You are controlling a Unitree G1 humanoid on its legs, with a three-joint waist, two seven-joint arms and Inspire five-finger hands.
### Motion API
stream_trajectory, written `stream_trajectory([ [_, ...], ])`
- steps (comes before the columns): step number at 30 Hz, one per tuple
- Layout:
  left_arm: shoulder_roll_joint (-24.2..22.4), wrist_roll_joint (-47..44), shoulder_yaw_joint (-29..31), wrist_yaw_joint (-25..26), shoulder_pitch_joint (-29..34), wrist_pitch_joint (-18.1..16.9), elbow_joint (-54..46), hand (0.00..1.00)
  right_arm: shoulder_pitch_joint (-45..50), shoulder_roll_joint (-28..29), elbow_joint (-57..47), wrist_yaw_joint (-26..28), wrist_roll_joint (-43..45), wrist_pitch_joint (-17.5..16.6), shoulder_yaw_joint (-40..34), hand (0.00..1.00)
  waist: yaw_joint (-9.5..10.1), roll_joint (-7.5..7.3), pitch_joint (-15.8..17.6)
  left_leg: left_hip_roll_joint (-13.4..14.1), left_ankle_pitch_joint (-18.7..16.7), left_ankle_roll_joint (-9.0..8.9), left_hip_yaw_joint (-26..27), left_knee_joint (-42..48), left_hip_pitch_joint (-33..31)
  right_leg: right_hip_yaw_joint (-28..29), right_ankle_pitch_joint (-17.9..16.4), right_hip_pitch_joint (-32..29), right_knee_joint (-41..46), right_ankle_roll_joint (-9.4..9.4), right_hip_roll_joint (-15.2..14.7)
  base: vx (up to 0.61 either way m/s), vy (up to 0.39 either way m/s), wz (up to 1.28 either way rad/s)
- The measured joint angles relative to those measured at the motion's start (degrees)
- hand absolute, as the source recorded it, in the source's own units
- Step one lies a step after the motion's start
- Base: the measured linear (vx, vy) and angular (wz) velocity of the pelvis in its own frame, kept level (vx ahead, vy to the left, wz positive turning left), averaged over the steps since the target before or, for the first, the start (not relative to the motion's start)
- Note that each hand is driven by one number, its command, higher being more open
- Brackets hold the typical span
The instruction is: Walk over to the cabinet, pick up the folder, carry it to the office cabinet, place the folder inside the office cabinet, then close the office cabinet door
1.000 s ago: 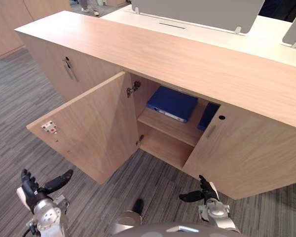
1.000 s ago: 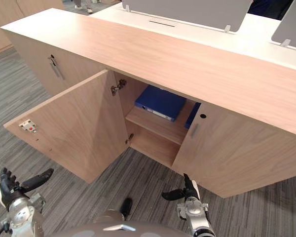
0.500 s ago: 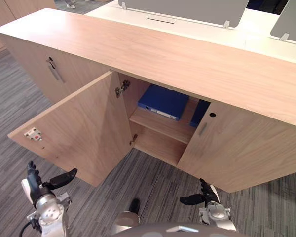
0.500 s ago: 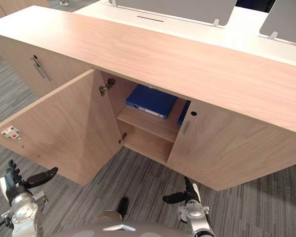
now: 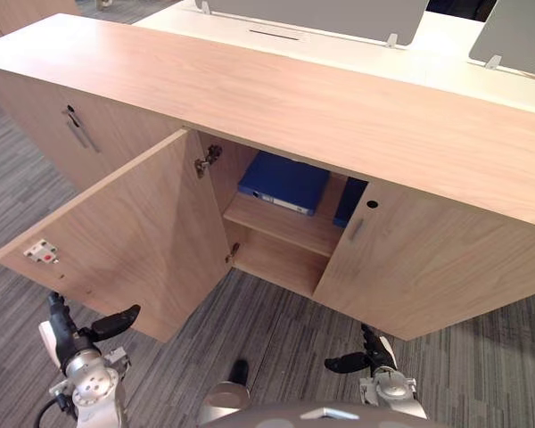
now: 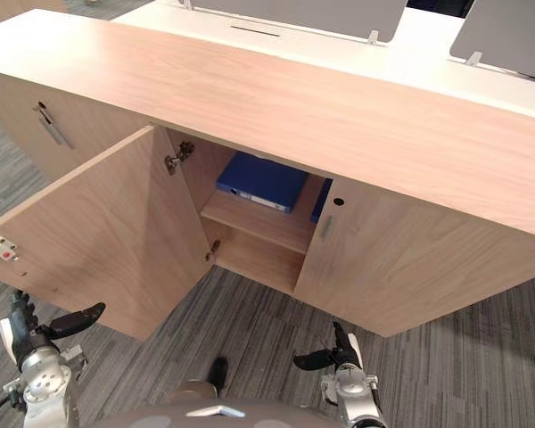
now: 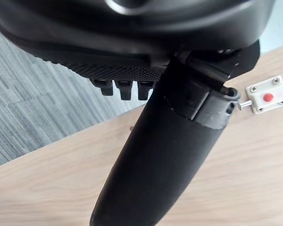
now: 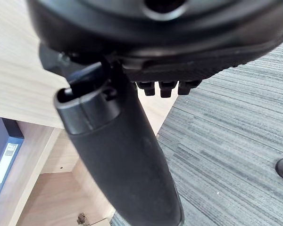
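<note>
Hanging low above the carpet [image 5: 285,330], the left hand [image 5: 69,341] is keeping its fingers straight and its thumb spread wide, and the right hand [image 5: 371,355] is doing the same on the other side; neither is carrying anything. Just past the left hand, the open door [image 5: 134,232] is swinging out towards the robot, its white latch [image 5: 39,253] showing on the inner face. Beyond the door, the blue folder [image 5: 283,183] is lying flat on the shelf [image 5: 285,227] inside the office cabinet [image 5: 294,98], with a second blue folder [image 5: 349,203] standing beside it, half hidden by the shut door [image 5: 428,267].

Over the last second the whole view has been sliding, with the cabinet drifting leftwards, so it is the robot that is shifting its stance; the folder and door are staying put. The placing is looking done, and the robot is probably lining up for the closing push, most likely with the left hand against the door's outer face.
</note>
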Motion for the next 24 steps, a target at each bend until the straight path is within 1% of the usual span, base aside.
stream_trajectory([
  [2, -0.01, 0.0, 0.0, 0.41, 0.05, 0.0, -0.08, 1.0, -0.04, 0.14, 0.0, -0.02, 0.0, 0.0, -0.01, 1.0, 0.02, -0.35, 0.03, -0.26, -0.05, 0.04, 0.05, 0.0, -0.05, 0.0, 0.05, 0.08, -0.24, 0.09, -0.1, 0.04, 0.0, 0.0],
  [7, -0.1, -0.02, -0.06, 0.77, 0.41, 0.0, -0.6, 1.0, -0.67, 0.48, 0.0, -0.02, 0.0, 0.0, 0.0, 1.0, 0.03, -0.66, 0.1, -0.4, -0.22, 0.26, 0.33, 0.02, 0.04, 0.43, 0.32, 0.17, -0.07, 0.42, -0.19, 0.03, 0.004, -0.01],
  [13, -0.93, -0.3, -0.07, 1.17, 1.21, -0.03, -1.44, 1.0, -0.87, 0.79, 0.12, -0.34, -0.01, 0.0, 0.0, 1.0, 0.02, -0.59, 0.14, 0.68, -0.39, 0.18, 1.04, -0.02, 0.5, 1.82, 0.83, -0.21, 0.57, 0.02, 0.11, -0.04, 0.01, -0.09],
  [16, -1.58, -1.04, 0.04, 1.55, 1.18, -0.05, -1.5, 1.0, -0.37, 0.79, 0.63, -0.57, -0.02, 0.03, 0.0, 1.0, -0.1, -0.29, 0.3, 0.76, -0.54, 0.01, 1.22, -0.03, 0.49, 2.25, 0.84, -0.55, 0.51, -0.04, 0.37, -0.08, 0.001, -0.06],
  [20, -3.11, -2.71, 0.64, 1.95, 1.23, -0.07, -2.85, 1.0, 0.45, 0.79, 1.63, -0.58, -0.02, 0.43, -0.06, 1.0, -0.14, -0.53, 0.15, 0.8, -0.25, -0.18, 1.24, -0.02, 0.32, 2.35, 0.66, -0.54, -0.24, -0.24, 0.52, -0.04, -0.003, -0.01],
  [23, -4.3, -4.7, 2.74, 3.01, 1.16, -0.3, -5.08, 1.0, 0.66, 0.83, 1.7, -0.59, -0.03, 0.47, -0.06, 1.0, -0.09, -0.71, 0.02, 0.56, 0.06, -0.05, 1.26, -0.01, 0.12, 2.33, 0.69, -0.55, -0.4, -0.05, 0.37, 0.01, 0.0, 0.0],
  [24, -3.97, -4.81, 5.42, 2.55, 0.49, -0.3, -4.85, 1.0, 0.46, 0.78, 1.7, -0.59, -0.03, 0.46, -0.03, 1.0, -0.12, -0.64, 0.05, 0.5, 0.0, -0.04, 1.37, 0.01, 0.05, 2.41, 0.73, -0.53, -0.54, 0.01, 0.3, 0.04, 0.002, -0.02],
])
